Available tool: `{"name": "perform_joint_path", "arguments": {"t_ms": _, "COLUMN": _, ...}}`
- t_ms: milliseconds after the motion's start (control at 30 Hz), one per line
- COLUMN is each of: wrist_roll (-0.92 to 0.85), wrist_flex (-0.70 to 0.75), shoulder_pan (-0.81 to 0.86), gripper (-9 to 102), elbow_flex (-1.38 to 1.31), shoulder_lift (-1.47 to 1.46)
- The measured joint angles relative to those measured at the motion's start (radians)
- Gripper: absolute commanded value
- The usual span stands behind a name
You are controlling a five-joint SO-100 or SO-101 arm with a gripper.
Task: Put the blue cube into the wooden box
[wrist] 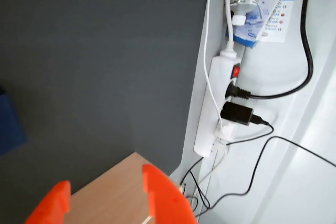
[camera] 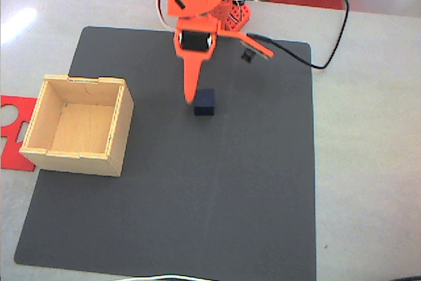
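Observation:
In the fixed view the blue cube [camera: 204, 102] sits on the dark mat [camera: 197, 195], near its middle and a little toward the back. My orange gripper [camera: 230, 77] hangs over it, about a third open. The long finger's tip [camera: 190, 97] is just left of the cube, close to its edge, and the wrist camera's mount sticks far out to the right. The wooden box [camera: 79, 123] stands empty on the left side of the mat, well apart from the cube. In the wrist view the cube [wrist: 8, 124] shows at the left edge. Pale wood [wrist: 110, 192] lies between two orange fingertips [wrist: 163, 198].
A flat red cut-out sheet [camera: 13, 133] lies on the table left of the box. A black cable [camera: 332, 37] loops off the mat's back right corner. In the wrist view a white power strip [wrist: 212, 108] with plugs and cables lies beside the mat.

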Motion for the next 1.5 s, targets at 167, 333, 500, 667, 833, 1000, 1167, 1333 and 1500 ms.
{"name": "perform_joint_path", "arguments": {"t_ms": 167, "wrist_roll": 0.037, "wrist_flex": 0.109, "shoulder_pan": -0.140, "gripper": 24, "elbow_flex": -0.172, "shoulder_lift": -0.218}}
{"name": "perform_joint_path", "arguments": {"t_ms": 333, "wrist_roll": 0.038, "wrist_flex": 0.305, "shoulder_pan": -0.173, "gripper": 27, "elbow_flex": -0.296, "shoulder_lift": -0.357}}
{"name": "perform_joint_path", "arguments": {"t_ms": 500, "wrist_roll": -0.041, "wrist_flex": 0.488, "shoulder_pan": -0.107, "gripper": 27, "elbow_flex": -0.460, "shoulder_lift": -0.532}}
{"name": "perform_joint_path", "arguments": {"t_ms": 667, "wrist_roll": -0.094, "wrist_flex": 0.598, "shoulder_pan": -0.054, "gripper": 26, "elbow_flex": -0.540, "shoulder_lift": -0.621}}
{"name": "perform_joint_path", "arguments": {"t_ms": 833, "wrist_roll": -0.126, "wrist_flex": 0.603, "shoulder_pan": 0.021, "gripper": 25, "elbow_flex": -0.540, "shoulder_lift": -0.721}}
{"name": "perform_joint_path", "arguments": {"t_ms": 1000, "wrist_roll": -0.141, "wrist_flex": 0.561, "shoulder_pan": 0.064, "gripper": 25, "elbow_flex": -0.541, "shoulder_lift": -0.819}}
{"name": "perform_joint_path", "arguments": {"t_ms": 1167, "wrist_roll": -0.147, "wrist_flex": 0.508, "shoulder_pan": 0.057, "gripper": 24, "elbow_flex": -0.541, "shoulder_lift": -0.894}}
{"name": "perform_joint_path", "arguments": {"t_ms": 1333, "wrist_roll": -0.144, "wrist_flex": 0.479, "shoulder_pan": 0.032, "gripper": 23, "elbow_flex": -0.558, "shoulder_lift": -0.946}}
{"name": "perform_joint_path", "arguments": {"t_ms": 1500, "wrist_roll": -0.144, "wrist_flex": 0.462, "shoulder_pan": -0.020, "gripper": 7, "elbow_flex": -0.565, "shoulder_lift": -0.953}}
